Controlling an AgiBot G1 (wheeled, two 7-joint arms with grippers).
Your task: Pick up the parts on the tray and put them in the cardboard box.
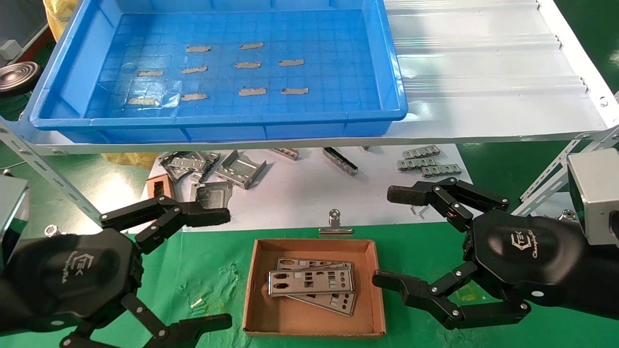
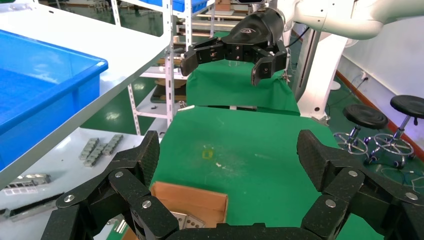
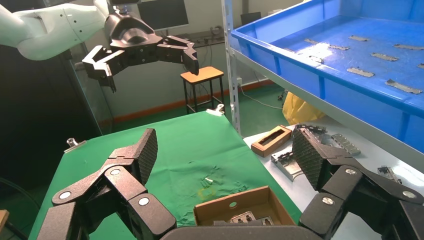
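Both arms hang low over the green-clothed table [image 1: 435, 241], and the left gripper [image 1: 213, 268] sits just left of the cardboard box [image 1: 314, 333], jaws spread wide and holding nothing. The right gripper [image 1: 394, 237] mirrors it on the box's right side, jaws likewise released and empty. From the head view, the parts [image 1: 312, 282] lie stacked inside that shallow brown box, thin silver plates punched with little rectangular and round cut-outs, one lying skewed across the others. Up on the white shelf, the tray [image 1: 217, 121] shows only its bright-blue gridded floor and rough grey tape strips [image 1: 246, 65]. Below the shelf a white sheet carries bent grey brackets [image 1: 239, 169], and a metal binder clip [image 1: 334, 224] stands just beyond the box's far wall. The left wrist view gives what the head view cannot: the right gripper face-on across the cloth, fingers [image 2: 192, 57] apart, with only a corner of the box and a sliver of plate between its own textured black pads. The right wrist view returns the favour, showing the left gripper open, plus a small narrow brown box [image 3: 271, 141] beside the brackets.
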